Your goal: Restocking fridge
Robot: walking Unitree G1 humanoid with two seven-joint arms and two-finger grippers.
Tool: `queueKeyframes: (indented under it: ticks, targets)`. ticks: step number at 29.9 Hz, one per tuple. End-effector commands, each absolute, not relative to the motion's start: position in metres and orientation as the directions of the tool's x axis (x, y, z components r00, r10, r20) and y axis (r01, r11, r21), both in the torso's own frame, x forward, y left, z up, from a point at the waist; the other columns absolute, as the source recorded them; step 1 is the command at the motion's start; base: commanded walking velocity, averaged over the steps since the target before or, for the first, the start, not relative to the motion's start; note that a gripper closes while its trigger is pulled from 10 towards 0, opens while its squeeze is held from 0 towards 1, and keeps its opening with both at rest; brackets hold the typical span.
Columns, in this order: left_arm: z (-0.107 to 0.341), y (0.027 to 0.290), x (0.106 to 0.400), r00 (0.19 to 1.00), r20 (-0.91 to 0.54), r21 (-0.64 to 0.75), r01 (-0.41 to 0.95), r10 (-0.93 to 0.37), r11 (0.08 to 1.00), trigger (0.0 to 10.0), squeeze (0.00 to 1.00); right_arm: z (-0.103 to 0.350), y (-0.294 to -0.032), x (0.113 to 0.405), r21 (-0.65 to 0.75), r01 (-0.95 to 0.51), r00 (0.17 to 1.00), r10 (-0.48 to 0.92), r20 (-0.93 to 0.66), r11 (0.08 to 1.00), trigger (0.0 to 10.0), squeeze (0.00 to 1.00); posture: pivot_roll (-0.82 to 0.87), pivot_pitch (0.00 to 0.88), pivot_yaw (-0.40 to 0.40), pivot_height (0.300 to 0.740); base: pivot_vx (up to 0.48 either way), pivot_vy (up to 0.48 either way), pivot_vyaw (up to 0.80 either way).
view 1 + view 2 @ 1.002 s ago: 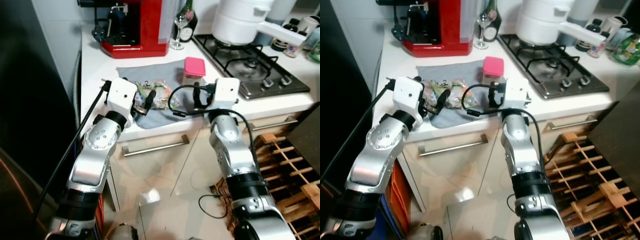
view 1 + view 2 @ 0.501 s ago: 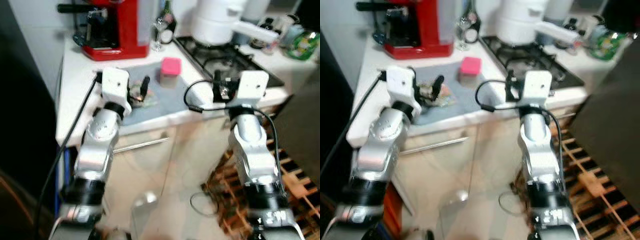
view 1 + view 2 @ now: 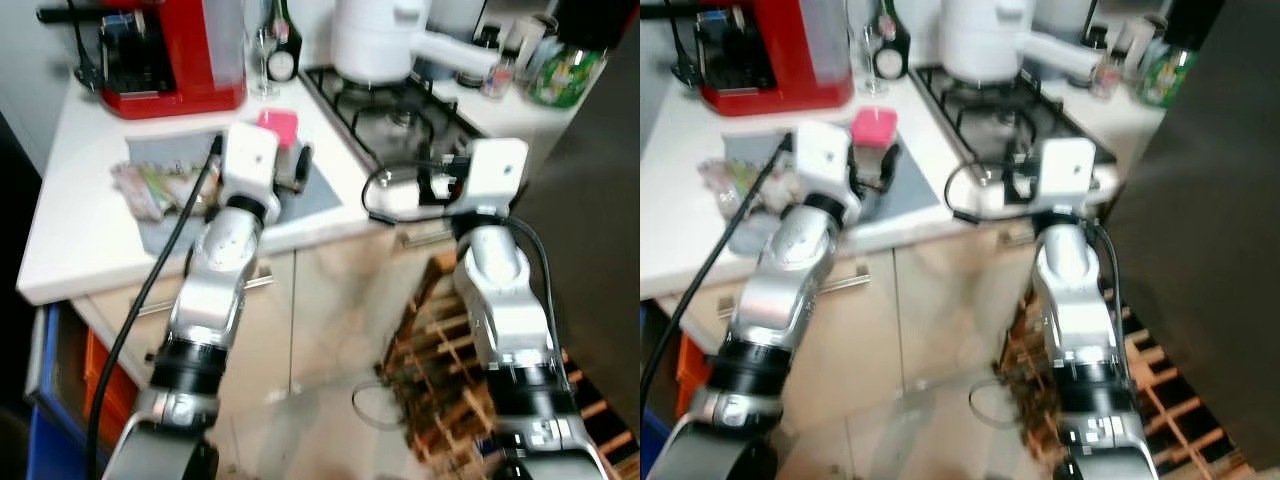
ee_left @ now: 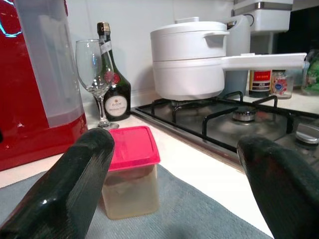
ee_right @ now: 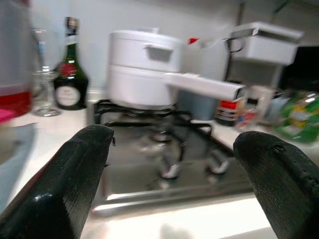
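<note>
White kitchen desk (image 3: 80,250) runs along the wall, with pale cupboard doors (image 3: 330,300) under it. At the desk's right end is a black gas stove (image 3: 390,115), and a big white pot with a long handle (image 3: 375,40) sits on the stove. At the desk's back left corner stands a red coffee machine (image 3: 170,60). Next to it, at the back edge, are a dark green bottle (image 4: 113,84) and a clear wine glass (image 4: 94,74). A wooden rack (image 3: 440,350) stands on the floor below the stove.

A flat grey cloth (image 3: 190,190) lies near the desk's front edge. On the cloth stands a small clear box with a pink lid (image 4: 130,172). A crinkly bag of food (image 3: 150,190) lies at the left edge of the cloth.

The left end effector (image 4: 174,184) is held over the grey cloth, just in front of the pink-lidded box. Its two black fingers (image 4: 70,189) are spread wide with nothing between them. The box sits beside one finger.

The right end effector (image 5: 174,169) is held up near the front edge of the stove. Its black fingers (image 5: 70,179) are spread wide too, and it holds nothing.
</note>
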State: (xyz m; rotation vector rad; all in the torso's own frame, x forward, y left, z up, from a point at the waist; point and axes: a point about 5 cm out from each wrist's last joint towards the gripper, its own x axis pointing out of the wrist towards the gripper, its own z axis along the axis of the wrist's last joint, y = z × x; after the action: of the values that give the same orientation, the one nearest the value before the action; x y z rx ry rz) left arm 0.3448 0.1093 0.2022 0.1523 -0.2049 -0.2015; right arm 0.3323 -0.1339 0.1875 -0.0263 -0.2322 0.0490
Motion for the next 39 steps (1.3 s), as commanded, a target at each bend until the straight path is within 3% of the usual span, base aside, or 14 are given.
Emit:
queueKeyframes:
  ticks: [1,24,33,39]
  targets:
    - [0.209,0.114,0.343,0.956,0.221,0.149,0.164,-0.195,0.975,10.0,0.00,0.181,-0.125,0.329,-0.022,-0.102,0.975,0.105,0.196,0.995,10.0,0.00,0.02,0.000,-0.041,0.740,0.480,0.000,0.00]
    - [0.225,0.099,0.342,0.939,0.281,0.189,0.149,-0.199,0.971,10.0,0.00,0.183,-0.126,0.326,-0.033,-0.109,0.972,0.113,0.206,0.994,10.0,0.00,0.00,0.000,-0.027,0.740,0.480,0.000,0.00]
    - [0.240,0.100,0.348,0.934,0.290,0.195,0.156,-0.209,0.968,10.0,0.00,0.187,-0.125,0.322,-0.027,-0.091,0.968,0.095,0.231,0.995,10.0,0.00,0.00,0.000,-0.023,0.740,0.000,0.000,0.00]
    - [0.230,0.110,0.370,0.972,0.156,0.164,0.150,-0.175,0.975,10.0,0.00,0.184,-0.125,0.321,-0.025,-0.094,0.970,0.097,0.222,0.995,10.0,0.00,0.01,0.000,-0.023,0.740,0.000,0.000,0.00]
